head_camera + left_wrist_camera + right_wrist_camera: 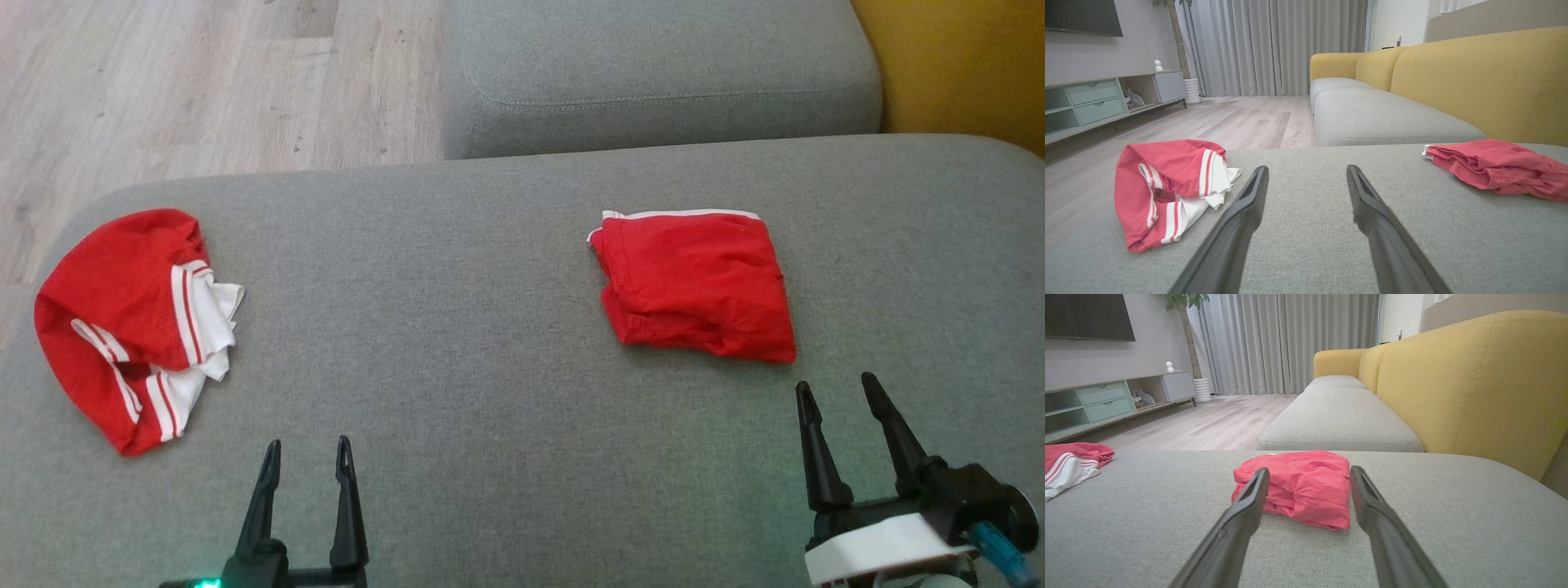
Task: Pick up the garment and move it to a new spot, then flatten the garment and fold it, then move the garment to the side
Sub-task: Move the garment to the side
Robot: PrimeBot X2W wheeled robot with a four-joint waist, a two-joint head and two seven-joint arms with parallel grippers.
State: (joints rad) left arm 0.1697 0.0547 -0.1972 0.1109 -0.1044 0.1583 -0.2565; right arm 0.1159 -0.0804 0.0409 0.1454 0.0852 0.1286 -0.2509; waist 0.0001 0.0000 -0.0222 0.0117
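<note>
LIVING ROOM, DAYTIME: The room is seen in soft, even light. A broad grey upholstered seat [522, 490] is spread across the foreground, with a second grey seat cushion [653, 73] set beyond it against a mustard-yellow backrest [1486, 81]. Pale wood-plank flooring [163, 90] is laid to the left. Full-length grey curtains [1274, 45] are drawn across the far end. A low media cabinet [1114, 107] with pale green drawers [1092, 92] is placed along a grey wall [1139, 41], beneath a dark wall-mounted screen [1081, 16]. A plant in a white ribbed pot [1191, 90] is stood beside the curtains.
</note>
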